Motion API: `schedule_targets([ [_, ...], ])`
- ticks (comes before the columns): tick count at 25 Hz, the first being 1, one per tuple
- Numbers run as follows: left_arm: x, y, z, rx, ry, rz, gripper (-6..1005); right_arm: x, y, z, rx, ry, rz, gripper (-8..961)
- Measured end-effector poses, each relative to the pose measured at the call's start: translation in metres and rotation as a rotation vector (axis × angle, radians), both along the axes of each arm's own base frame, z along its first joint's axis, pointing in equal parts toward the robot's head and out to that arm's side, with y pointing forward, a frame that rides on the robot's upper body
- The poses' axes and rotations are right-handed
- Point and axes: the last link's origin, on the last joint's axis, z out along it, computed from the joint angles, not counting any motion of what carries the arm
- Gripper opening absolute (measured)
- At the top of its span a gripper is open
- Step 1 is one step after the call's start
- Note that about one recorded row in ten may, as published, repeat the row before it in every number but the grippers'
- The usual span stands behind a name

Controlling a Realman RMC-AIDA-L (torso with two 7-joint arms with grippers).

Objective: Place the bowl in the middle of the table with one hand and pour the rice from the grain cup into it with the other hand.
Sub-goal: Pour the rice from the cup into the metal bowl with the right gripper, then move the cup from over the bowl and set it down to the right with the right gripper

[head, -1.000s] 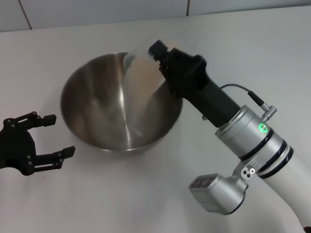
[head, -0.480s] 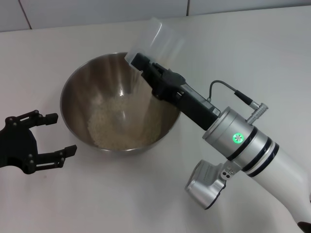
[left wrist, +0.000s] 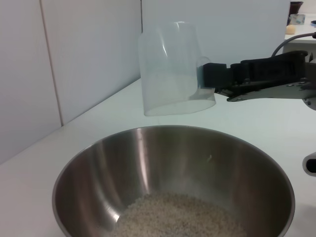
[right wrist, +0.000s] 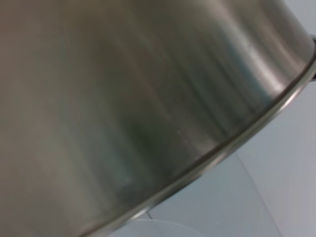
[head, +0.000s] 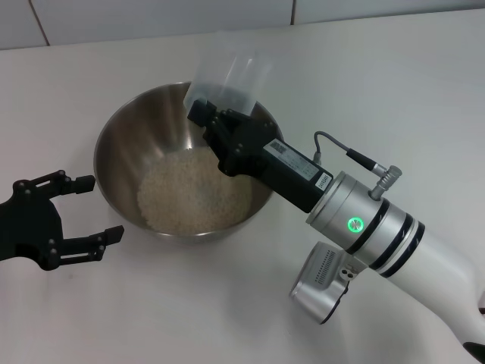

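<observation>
The bowl [head: 189, 171] stands on the white table [head: 379, 83], near its middle, with the rice [head: 193, 191] lying as a pale heap across its bottom. The right end effector [head: 206, 114] reaches in over the bowl's far rim from the right side and is closed on the grain cup [head: 231, 76], gripping it by its side. The cup is held above the far rim, tipped over with its mouth pointing downward; in the left wrist view the grain cup [left wrist: 173, 69] looks empty, though a faint film on its wall may be a few clinging grains. That view also shows the right end effector [left wrist: 210, 81] clamped on the cup's side, the bowl [left wrist: 148, 163] below it, and the rice [left wrist: 180, 217] settled inside.

The left end effector [head: 83, 208] hovers low beside the bowl's left side, fingers spread wide and holding nothing, apart from the rim. The right wrist view is filled by the bowl's brushed steel wall [right wrist: 148, 98] and thin rim.
</observation>
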Motion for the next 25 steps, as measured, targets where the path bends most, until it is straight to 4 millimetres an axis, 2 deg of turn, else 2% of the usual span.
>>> schedule_targets([
  [3,0.001,0.000,0.000,-0.004,-0.001,-0.005,868,-0.001,0.000,0.001,-0.003,0.020,-0.014,10],
  [5,0.002,0.000,0.000,-0.007,-0.002,-0.007,868,-0.007,0.000,0.003,-0.036,0.122,-0.068,10],
  [6,0.002,0.000,0.000,-0.008,-0.002,-0.008,868,-0.011,0.000,0.005,-0.066,0.207,-0.113,10],
  [7,0.002,0.000,0.000,-0.008,-0.002,-0.008,868,-0.022,-0.001,0.011,-0.154,0.436,-0.218,10],
  [8,0.002,0.000,0.000,-0.008,-0.002,-0.008,868,-0.025,-0.001,0.014,-0.207,0.551,-0.265,10],
  [9,0.002,0.000,0.000,-0.008,-0.002,-0.008,868,-0.025,-0.001,0.014,-0.207,0.551,-0.265,10],
  [15,0.002,0.000,0.000,-0.008,-0.003,-0.007,868,-0.021,-0.002,0.024,-0.499,1.133,-0.508,11],
  [16,0.002,0.000,0.000,-0.008,-0.003,-0.007,868,-0.019,-0.001,0.026,-0.548,1.230,-0.541,11],
  [17,0.002,0.000,0.000,-0.008,-0.003,-0.007,868,-0.013,0.002,0.030,-0.652,1.427,-0.582,11],
  [18,0.002,0.000,0.000,-0.007,-0.003,-0.007,868,-0.013,0.002,0.030,-0.652,1.427,-0.582,11],
  [19,0.002,0.000,0.000,-0.007,-0.003,-0.006,868,-0.007,0.004,0.035,-0.720,1.547,-0.593,11],
  [22,0.002,0.001,0.000,-0.003,-0.002,-0.005,868,0.020,0.016,0.051,-0.856,1.834,-0.602,11],
  [25,0.002,0.001,0.000,-0.004,-0.002,-0.006,868,0.047,0.028,0.060,-0.907,1.965,-0.632,10],
])
